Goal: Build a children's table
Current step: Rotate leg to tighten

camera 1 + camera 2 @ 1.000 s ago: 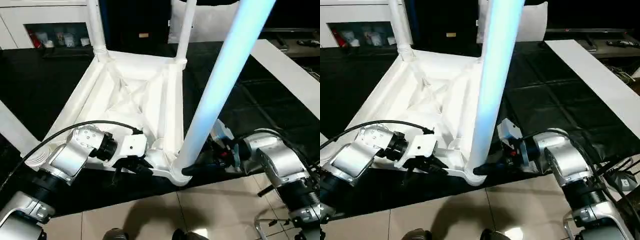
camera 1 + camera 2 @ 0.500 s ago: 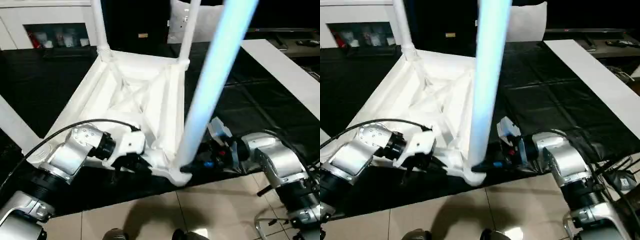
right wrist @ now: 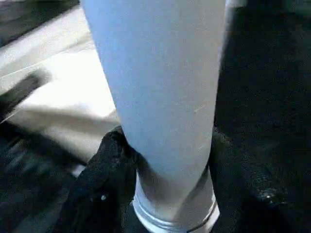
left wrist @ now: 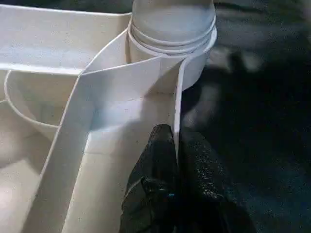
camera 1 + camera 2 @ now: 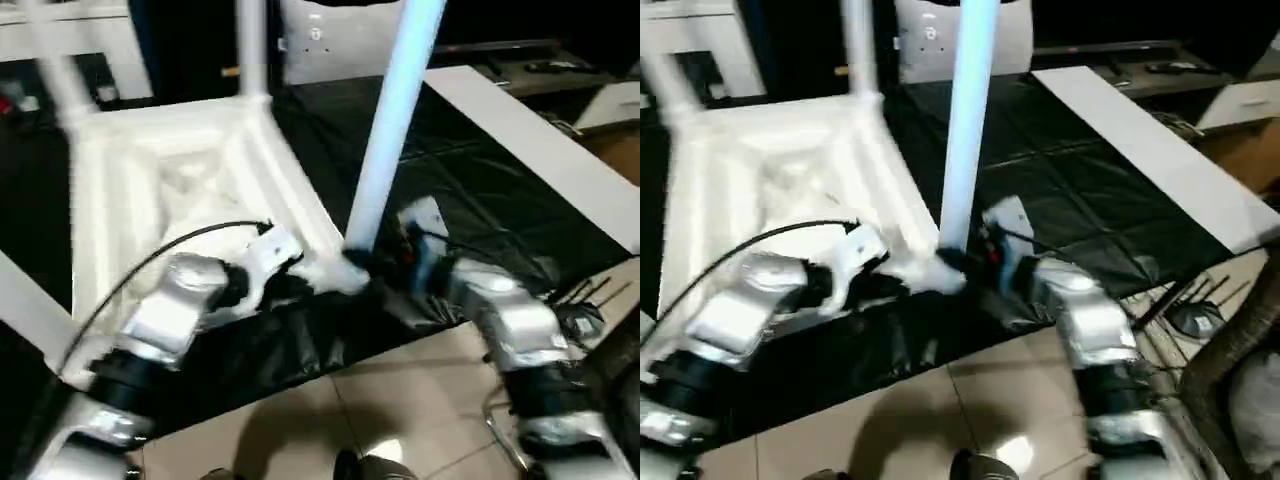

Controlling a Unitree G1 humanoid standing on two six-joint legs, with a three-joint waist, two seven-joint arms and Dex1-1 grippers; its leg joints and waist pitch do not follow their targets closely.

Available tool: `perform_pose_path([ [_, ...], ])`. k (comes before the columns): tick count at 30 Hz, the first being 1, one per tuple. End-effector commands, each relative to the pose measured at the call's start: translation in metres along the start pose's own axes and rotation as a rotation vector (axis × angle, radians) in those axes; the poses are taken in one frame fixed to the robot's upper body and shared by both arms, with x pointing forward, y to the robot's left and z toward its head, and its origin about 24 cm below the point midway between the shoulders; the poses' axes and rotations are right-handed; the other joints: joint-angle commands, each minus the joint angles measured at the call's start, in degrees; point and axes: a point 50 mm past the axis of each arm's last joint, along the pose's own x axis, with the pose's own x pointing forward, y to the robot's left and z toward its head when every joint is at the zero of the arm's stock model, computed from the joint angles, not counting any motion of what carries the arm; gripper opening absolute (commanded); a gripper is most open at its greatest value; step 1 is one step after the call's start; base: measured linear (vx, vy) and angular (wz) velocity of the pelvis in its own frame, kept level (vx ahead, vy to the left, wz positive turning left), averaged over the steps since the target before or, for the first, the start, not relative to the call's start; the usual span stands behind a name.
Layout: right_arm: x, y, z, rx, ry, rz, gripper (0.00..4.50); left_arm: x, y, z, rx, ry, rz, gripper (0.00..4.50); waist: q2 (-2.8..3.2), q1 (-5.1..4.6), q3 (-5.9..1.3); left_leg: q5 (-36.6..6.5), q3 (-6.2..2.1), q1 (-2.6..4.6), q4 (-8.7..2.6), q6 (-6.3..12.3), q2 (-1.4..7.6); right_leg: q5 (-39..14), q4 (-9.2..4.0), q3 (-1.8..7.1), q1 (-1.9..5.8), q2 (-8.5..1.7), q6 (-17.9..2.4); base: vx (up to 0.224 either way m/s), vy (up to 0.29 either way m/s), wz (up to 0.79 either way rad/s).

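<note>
Both of our jaws are gripping the children's table (image 5: 190,170): our left gripper (image 4: 177,145) has its two black fingers (image 4: 158,155) pressed together on the thin side wall of the top, one finger inside and one outside, just beside the corner socket (image 4: 170,53). Our right gripper (image 3: 165,194) is closed around the base of the near leg (image 5: 395,120), a finger (image 3: 97,189) on each side of it, right above the socket. From the head, that leg rises from the near corner at about four o'clock of the top toward twelve. The table lies upside down, ribbed underside up, on a black sheet (image 5: 470,190). Two more legs stand in the far corners, at about ten and twelve o'clock. Out at two o'clock a flat white board (image 5: 520,130) lies on the sheet, and at six o'clock is tiled floor (image 5: 400,410).
</note>
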Motion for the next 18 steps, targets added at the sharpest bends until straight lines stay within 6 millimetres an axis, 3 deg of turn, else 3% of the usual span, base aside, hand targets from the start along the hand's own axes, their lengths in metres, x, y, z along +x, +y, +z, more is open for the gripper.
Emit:
perform_pose_path([
  [1, 0.020, 0.026, -0.007, 0.033, 0.040, 0.036, 1.93, 0.012, -0.009, 0.028, 0.006, -0.099, 0.035, 0.00, 0.33, 0.28, -3.54, -18.90, -0.79, 0.57, -3.72, 1.69, 0.93, -35.25, -5.70, 2.56, 2.70, -4.17, -0.64, 0.000, 0.000, 0.00],
  [3, 0.024, 0.029, -0.007, 0.034, 0.033, -0.012, 1.93, 0.014, -0.010, 0.031, 0.012, -0.097, 0.068, 0.00, 0.39, 0.47, -3.57, -18.11, -0.72, 0.60, -3.80, 1.99, 0.99, -34.00, -5.51, 2.82, 2.61, -4.16, -1.18, 0.000, 0.000, 0.00],
  [4, 0.026, 0.031, -0.007, 0.021, 0.029, -0.050, 1.93, 0.016, -0.011, 0.033, 0.023, -0.092, 0.084, 0.00, 0.67, 0.71, -3.77, -16.40, -0.73, 0.34, -4.04, 2.22, 1.22, -30.65, -4.81, 3.27, 2.80, -4.14, -2.29, 0.000, 0.000, 0.00],
  [6, 0.026, 0.033, -0.005, 0.042, -0.009, -0.045, 1.93, 0.016, -0.012, 0.033, 0.021, -0.087, 0.083, 0.00, 0.50, 0.85, -3.94, -14.91, -0.57, 0.21, -4.15, 2.68, 1.32, -27.42, -4.34, 3.64, 2.95, -4.11, -3.41, 0.000, 0.000, 0.00],
  [7, 0.026, 0.033, -0.004, 0.062, -0.033, -0.049, 2.61, 0.015, -0.012, 0.032, 0.026, -0.084, 0.082, 0.00, 0.77, 0.99, -3.99, -13.53, -0.53, -0.03, -4.19, 3.04, 1.32, -25.31, -3.89, 3.86, 3.12, -4.09, -4.22, 0.000, 0.000, 0.00],
  [11, 0.023, 0.032, -0.003, 0.048, -0.045, -0.047, 2.74, 0.013, -0.012, 0.028, 0.050, -0.068, 0.069, 0.00, 0.67, 1.21, -4.13, -10.39, -0.34, -0.35, -4.27, 3.91, 1.42, -20.90, -3.11, 4.19, 3.40, -3.86, -6.05, 0.000, 0.000, 0.00],
  [12, 0.020, 0.030, -0.004, 0.043, -0.045, -0.051, 3.03, 0.011, -0.011, 0.026, 0.058, -0.060, 0.065, 0.00, 0.66, 1.30, -4.12, -10.27, -0.24, -0.28, -4.22, 3.91, 1.38, -21.27, -3.14, 4.26, 3.39, -3.96, -6.21, 0.000, 0.000, 0.00],
  [14, 0.015, 0.026, -0.004, 0.023, -0.050, -0.057, 3.07, 0.008, -0.009, 0.022, 0.072, -0.053, 0.058, 0.00, 0.74, 1.54, -4.18, -9.68, -0.19, -0.29, -4.19, 3.99, 1.31, -21.20, -3.09, 4.34, 3.49, -3.98, -6.10, 0.000, 0.000, 0.00],
  [18, 0.004, 0.017, -0.004, -0.007, -0.064, -0.021, 3.52, 0.003, -0.006, 0.017, 0.100, -0.048, 0.035, 0.00, 0.70, 1.93, -4.36, -6.69, -0.13, -0.32, -4.18, 4.68, 1.58, -16.09, -2.25, 4.57, 3.68, -3.71, -7.69, 0.000, 0.000, 0.00],
])
